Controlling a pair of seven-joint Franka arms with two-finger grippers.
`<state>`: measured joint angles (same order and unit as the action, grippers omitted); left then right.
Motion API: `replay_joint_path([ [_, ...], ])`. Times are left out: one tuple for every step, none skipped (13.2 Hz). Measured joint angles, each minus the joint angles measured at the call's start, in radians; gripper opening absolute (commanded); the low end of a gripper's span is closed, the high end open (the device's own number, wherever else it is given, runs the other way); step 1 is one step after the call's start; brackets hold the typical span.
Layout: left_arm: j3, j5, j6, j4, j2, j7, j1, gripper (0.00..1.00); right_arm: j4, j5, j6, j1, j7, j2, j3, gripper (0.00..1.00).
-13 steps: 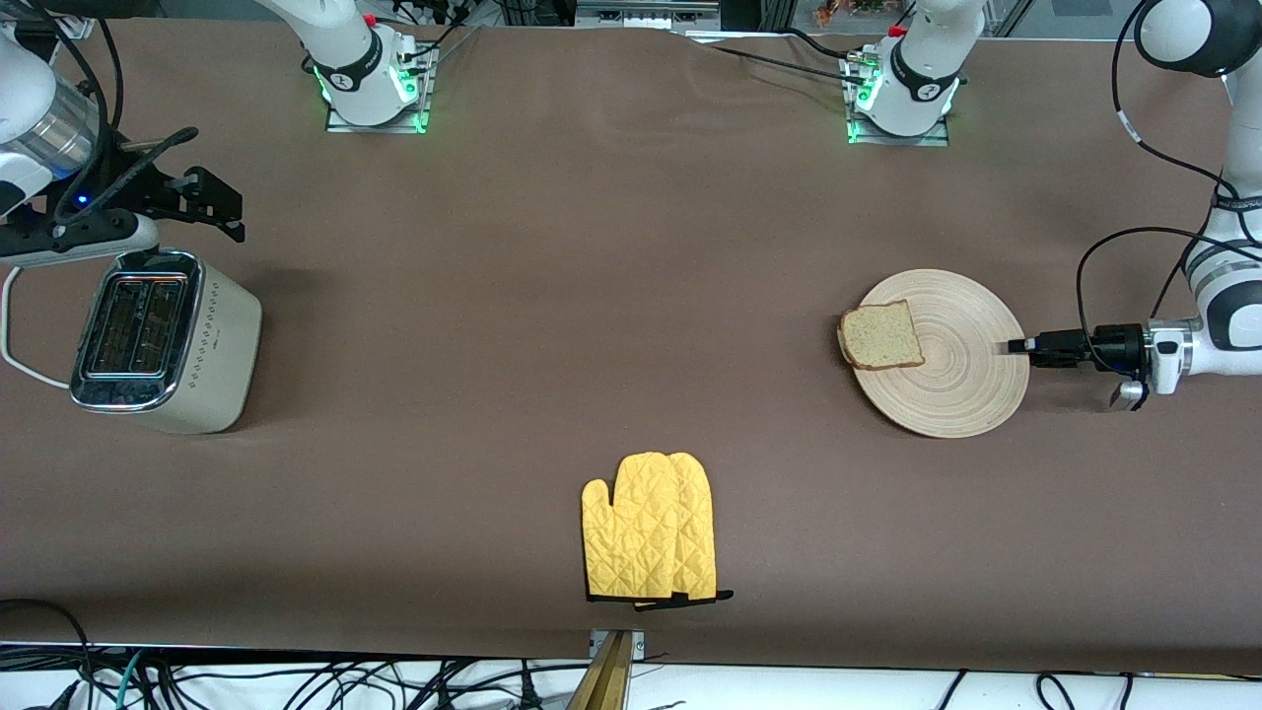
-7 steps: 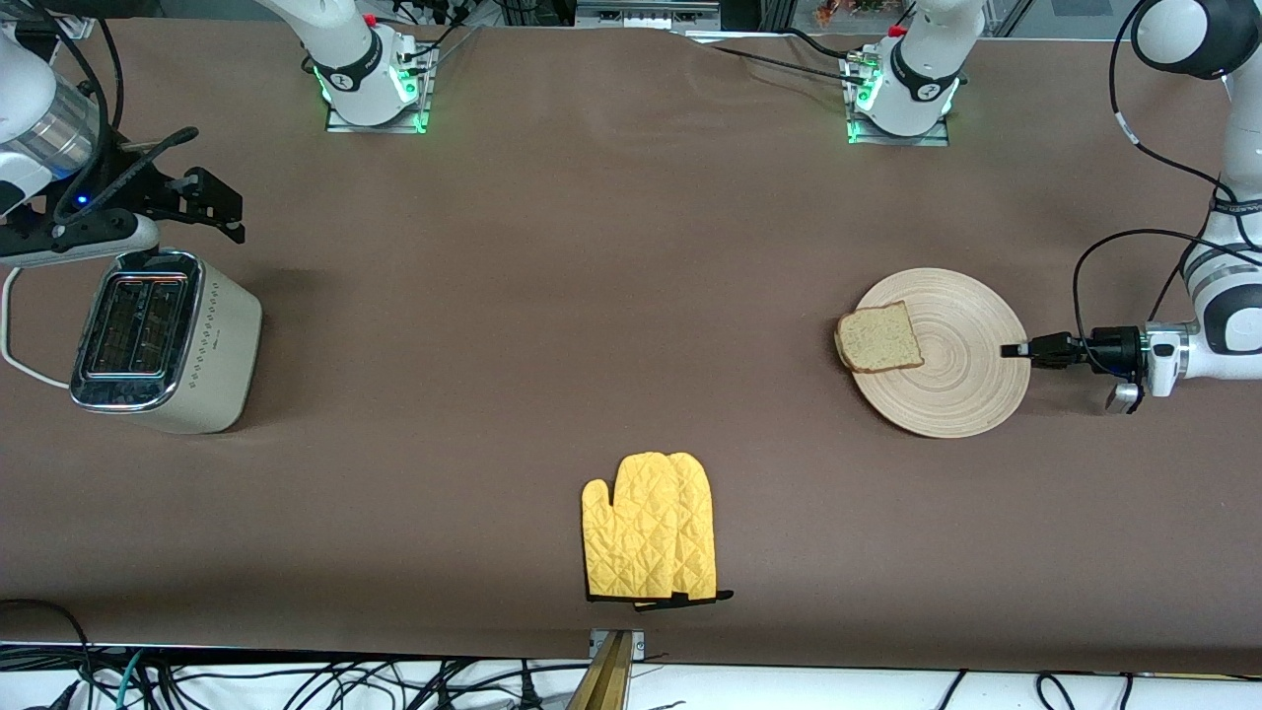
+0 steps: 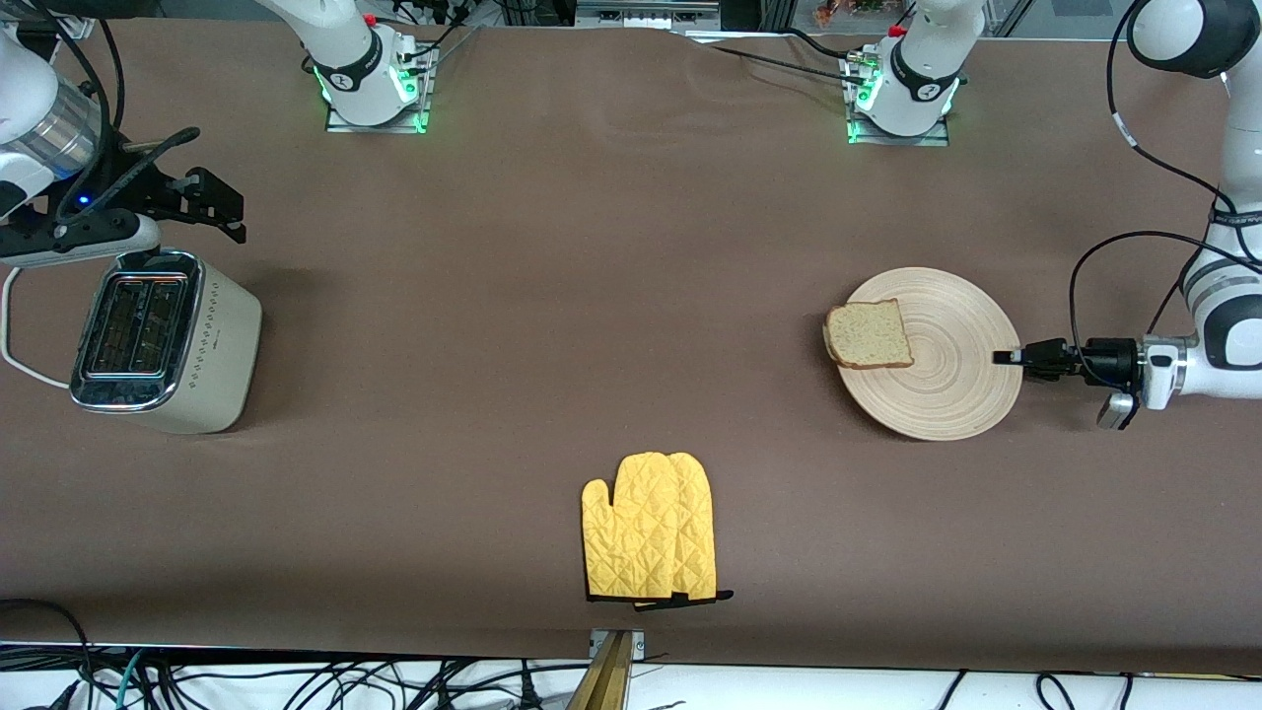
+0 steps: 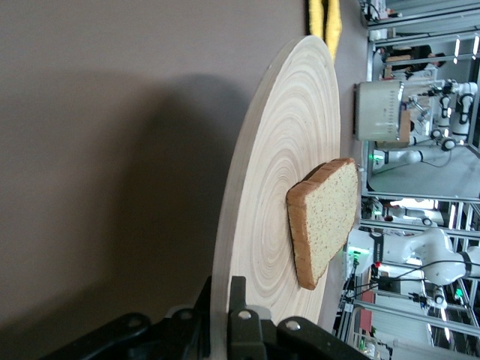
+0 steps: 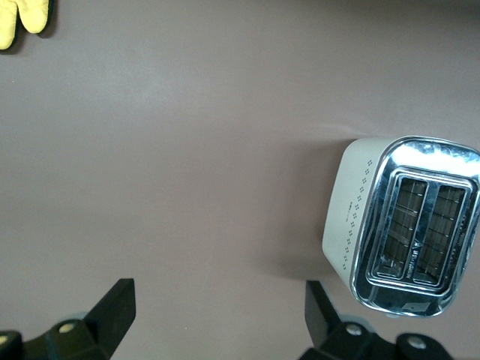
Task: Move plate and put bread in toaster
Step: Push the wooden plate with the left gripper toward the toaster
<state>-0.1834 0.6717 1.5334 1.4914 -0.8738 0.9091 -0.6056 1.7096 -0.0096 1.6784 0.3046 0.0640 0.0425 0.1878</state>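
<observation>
The plate (image 3: 946,394) is clamped at its rim by the left gripper (image 3: 1006,357); it should be kept level so the bread (image 3: 868,334) is not shed; the right gripper (image 5: 217,307) waits spread above the table beside the toaster (image 3: 163,340).

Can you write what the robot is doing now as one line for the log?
left pincer: shut on plate rim | bread: on plate | right pincer: open, waiting above toaster | slots: empty
</observation>
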Motion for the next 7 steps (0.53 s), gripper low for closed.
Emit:
replay_joint_path([
  [-0.033,0.0,-0.003,-0.015,0.0,-0.045,0.012,0.0,0.0,0.0,0.0,0.0,0.0,0.0,0.0,1.0],
  [-0.063,0.0,-0.004,-0.025,0.001,-0.088,0.034,0.0,0.001,0.0,0.0,0.0,0.0,0.0,0.0,1.0],
  [-0.082,0.0,-0.004,-0.029,0.0,-0.117,0.067,0.0,0.001,0.0,0.0,0.0,0.0,0.0,0.0,1.0],
  [-0.09,0.005,-0.004,-0.03,0.0,-0.126,0.111,0.0,0.001,0.0,0.0,0.0,0.0,0.0,0.0,1.0],
  [-0.093,0.02,-0.003,-0.031,0.0,-0.131,0.165,0.0,0.001,0.0,0.0,0.0,0.0,0.0,0.0,1.0],
  [-0.094,0.039,0.005,-0.031,0.0,-0.137,0.227,0.0,0.001,0.0,0.0,0.0,0.0,0.0,0.0,1.0],
  [-0.095,0.056,0.026,-0.03,0.0,-0.142,0.286,0.0,0.001,0.0,0.0,0.0,0.0,0.0,0.0,1.0],
])
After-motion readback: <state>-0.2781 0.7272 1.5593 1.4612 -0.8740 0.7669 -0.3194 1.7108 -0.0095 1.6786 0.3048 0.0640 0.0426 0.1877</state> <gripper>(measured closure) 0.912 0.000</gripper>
